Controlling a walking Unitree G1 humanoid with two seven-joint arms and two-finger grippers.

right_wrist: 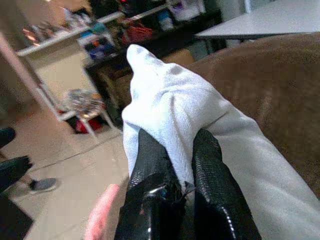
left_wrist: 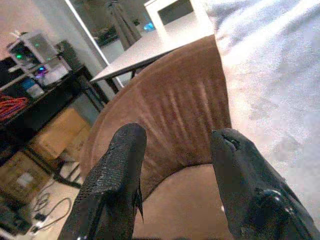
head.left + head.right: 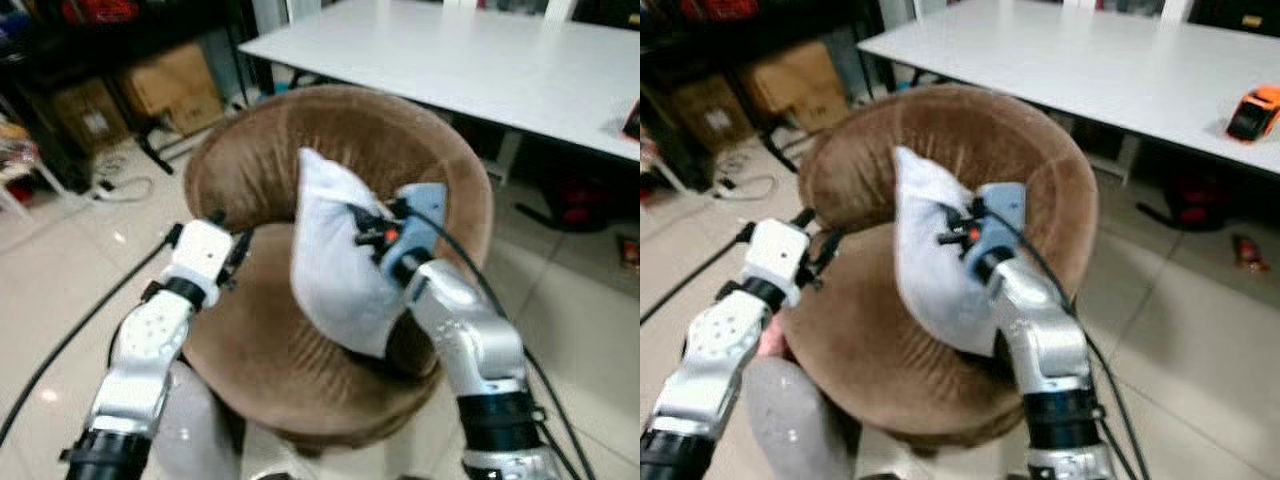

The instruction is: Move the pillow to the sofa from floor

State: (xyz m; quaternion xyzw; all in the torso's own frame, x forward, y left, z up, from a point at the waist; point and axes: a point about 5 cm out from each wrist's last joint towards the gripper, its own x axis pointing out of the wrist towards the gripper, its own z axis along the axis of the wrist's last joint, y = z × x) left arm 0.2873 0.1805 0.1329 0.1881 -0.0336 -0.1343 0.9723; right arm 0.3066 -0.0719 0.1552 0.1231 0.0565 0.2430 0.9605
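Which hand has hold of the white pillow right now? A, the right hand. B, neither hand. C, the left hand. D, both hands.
A: the right hand pinches a fold of the white pillow between its fingers over the brown sofa, while the left hand is open and apart from it.

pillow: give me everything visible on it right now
The pillow is white, soft cloth, crumpled and pinched to a peak at its top corner. It stands roughly upright over the round brown sofa, its lower end at or near the seat; contact there is unclear. The right gripper is shut on a fold of it. The left gripper is open beside it, not gripping.
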